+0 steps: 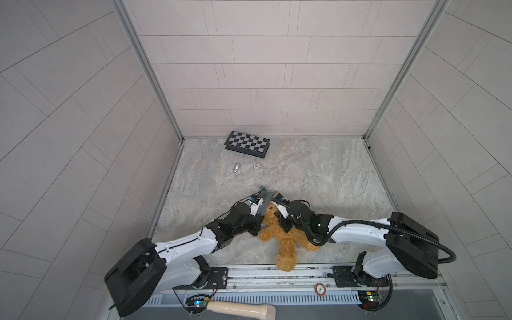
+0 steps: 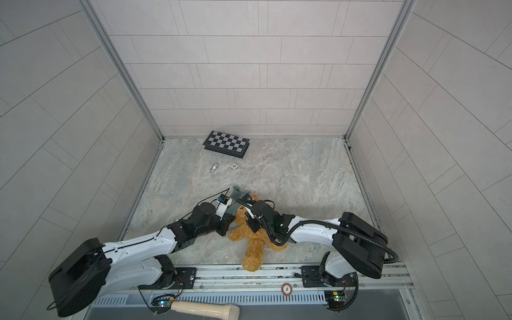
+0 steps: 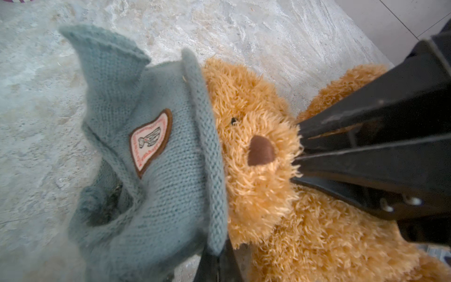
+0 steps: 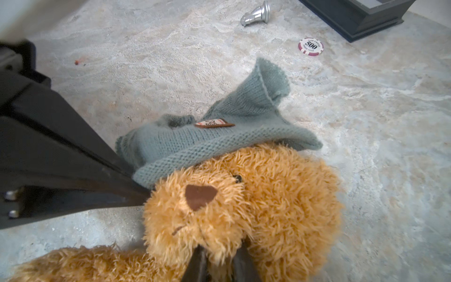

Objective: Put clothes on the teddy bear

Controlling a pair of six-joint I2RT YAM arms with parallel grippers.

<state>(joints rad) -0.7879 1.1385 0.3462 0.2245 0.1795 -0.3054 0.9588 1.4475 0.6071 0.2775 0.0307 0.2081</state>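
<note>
Surface: a marbled grey-and-beige stone-look tabletop (image 1: 318, 171) fills the middle of both top views.
Room: three walls of pale grey rectangular tiles (image 1: 263, 69) box it in, with two silver metal posts (image 1: 149, 69) at the back corners. A metal rail (image 1: 263, 277) runs along the lower edge.
Bear: one golden-brown shaggy teddy bear (image 1: 286, 249) lies face up at lower centre, head towards the back wall, a leg lapping over the rail.
Sweater: one grey-blue knitted sweater (image 3: 170, 195) with a brown-edged patch. Its hem sits across the bear's forehead and the rest is bunched beyond the head.
Left gripper (image 4: 141, 188): pinched tight on the sweater's hem, right beside the muzzle.
Right gripper (image 4: 220, 256): fingers either side of the fur under the muzzle; clamped or loose, can't tell.
Board: one folded black-and-silver chessboard (image 1: 247, 144), upper centre-left, by the back wall.
Chess piece: one silver chess piece (image 1: 236, 168) lies on its side just below the board.
Chips: two. A white-and-maroon poker chip (image 1: 256, 166) lies near the chess piece, and a brown-rimmed chip marked 5 (image 1: 320, 289) sits on the rail, lower right.
Handle: one beige rounded handle (image 1: 241, 308) lies at the bottom edge.
</note>
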